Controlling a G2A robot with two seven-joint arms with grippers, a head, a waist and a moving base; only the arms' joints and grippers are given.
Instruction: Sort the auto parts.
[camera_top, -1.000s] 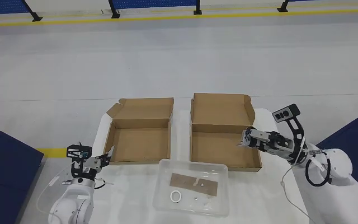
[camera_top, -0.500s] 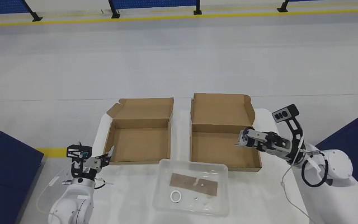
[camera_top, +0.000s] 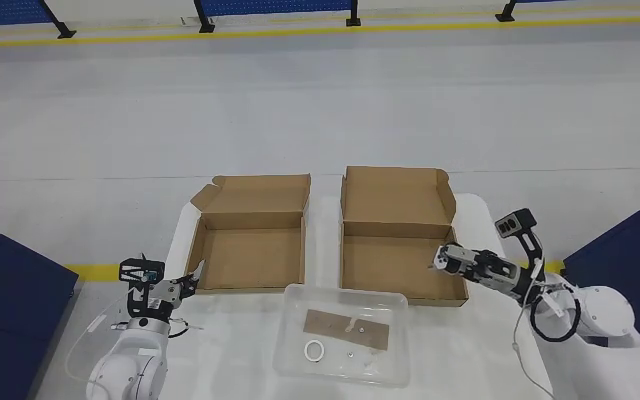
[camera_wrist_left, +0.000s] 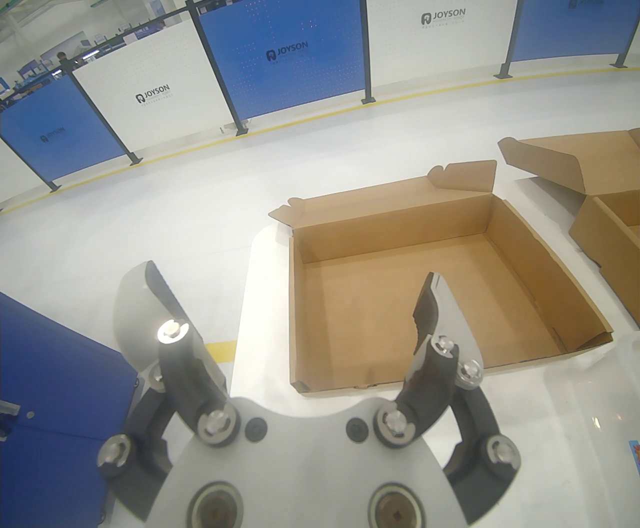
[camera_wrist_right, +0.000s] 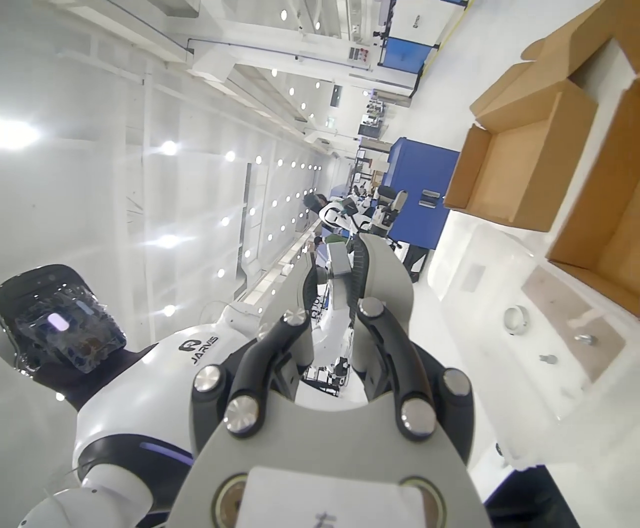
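Two cardboard boxes (camera_top: 250, 258) (camera_top: 395, 268), one clear tray (camera_top: 345, 292), one ring (camera_wrist_right: 516, 319), two bolts (camera_wrist_right: 548, 358) (camera_wrist_right: 586, 339).

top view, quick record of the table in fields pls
left box: open, nothing seen inside
right box: open, nothing seen inside
tray: clear, in front of both boxes
in tray: white ring, cardboard sheet, two small bolts
left gripper: open, off the left box's outer front corner
right gripper: at the right box's outer wall
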